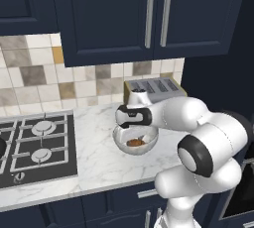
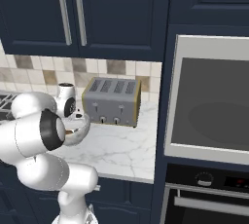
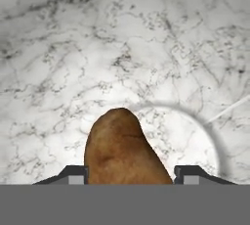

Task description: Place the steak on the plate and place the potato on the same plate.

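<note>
We see the potato lying in the glass bowl on the counter, just right of the stove. Our gripper straddles it, fingers alongside, contact unclear. It looks firm, rounded, likely to roll; grip its middle.

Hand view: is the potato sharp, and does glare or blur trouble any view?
Hand view: potato sharp and evenly lit between the gripper tips, no glare. Left base view: glass bowl shows soft reflections, potato readable through it. Right base view: crisp, arm hides most of the bowl.
</note>
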